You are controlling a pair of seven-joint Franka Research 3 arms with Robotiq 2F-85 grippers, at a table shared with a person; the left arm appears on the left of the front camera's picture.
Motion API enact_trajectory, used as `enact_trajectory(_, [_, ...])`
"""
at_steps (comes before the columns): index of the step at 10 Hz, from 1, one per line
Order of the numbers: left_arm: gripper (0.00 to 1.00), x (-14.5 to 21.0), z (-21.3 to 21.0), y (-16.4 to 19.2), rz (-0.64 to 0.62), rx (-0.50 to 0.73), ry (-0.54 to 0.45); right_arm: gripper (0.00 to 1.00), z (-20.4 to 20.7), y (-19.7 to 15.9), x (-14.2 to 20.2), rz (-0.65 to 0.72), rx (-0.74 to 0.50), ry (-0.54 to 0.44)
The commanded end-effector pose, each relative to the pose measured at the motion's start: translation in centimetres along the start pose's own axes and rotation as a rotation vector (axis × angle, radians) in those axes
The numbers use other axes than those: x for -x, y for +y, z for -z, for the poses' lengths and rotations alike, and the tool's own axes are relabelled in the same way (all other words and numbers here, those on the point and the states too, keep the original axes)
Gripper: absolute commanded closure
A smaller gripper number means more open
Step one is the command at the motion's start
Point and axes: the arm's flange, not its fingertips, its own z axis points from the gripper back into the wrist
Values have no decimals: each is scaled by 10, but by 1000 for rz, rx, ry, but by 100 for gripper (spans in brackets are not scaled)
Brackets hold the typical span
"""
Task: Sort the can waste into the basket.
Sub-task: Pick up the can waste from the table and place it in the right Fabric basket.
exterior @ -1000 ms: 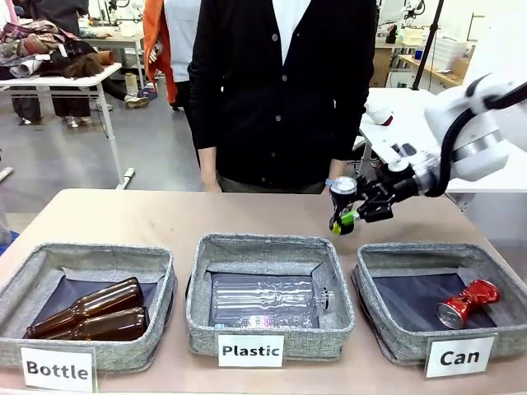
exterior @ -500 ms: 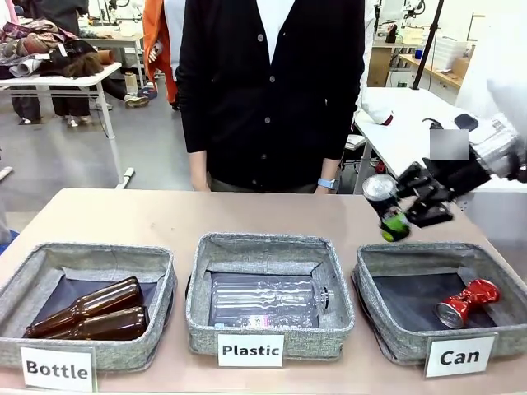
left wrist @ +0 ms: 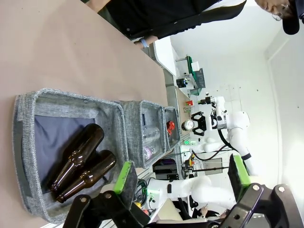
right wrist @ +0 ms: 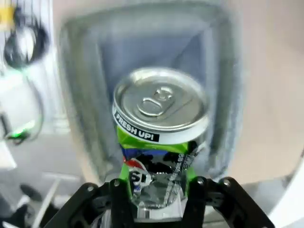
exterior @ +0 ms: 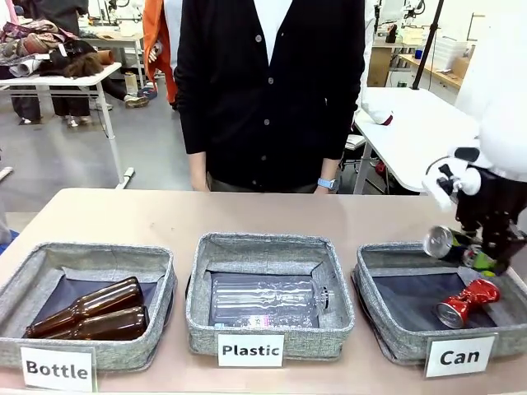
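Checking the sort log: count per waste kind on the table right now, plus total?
Brown glass bottles: 2, in the Bottle basket
Clear plastic bottles: 1, in the Plastic basket
Cans: 2, red crushed can in the Can basket, black can in the right claw
Total: 5

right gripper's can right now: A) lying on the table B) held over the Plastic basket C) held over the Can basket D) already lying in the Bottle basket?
C: the right gripper is shut on the black can, holding it tilted above the Can basket, where the red can already lies.
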Motion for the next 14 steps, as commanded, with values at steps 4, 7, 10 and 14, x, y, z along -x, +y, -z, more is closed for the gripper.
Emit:
enact_trajectory(4, [0,0,0,-3,5,20,-8,100,3,-13,-12,-131,7,33])
enact_trajectory(7, [0,0,0,-3,5,20,-8,0,10,-14,-10,-162,20,1])
enact_trajectory(10, [0,0,0,-3,5,20,-8,0,13,-13,-11,-161,18,-4])
enact_trajectory(14, [0,0,0,-3,5,20,-8,0,7,-17,-10,-58,-4,-145])
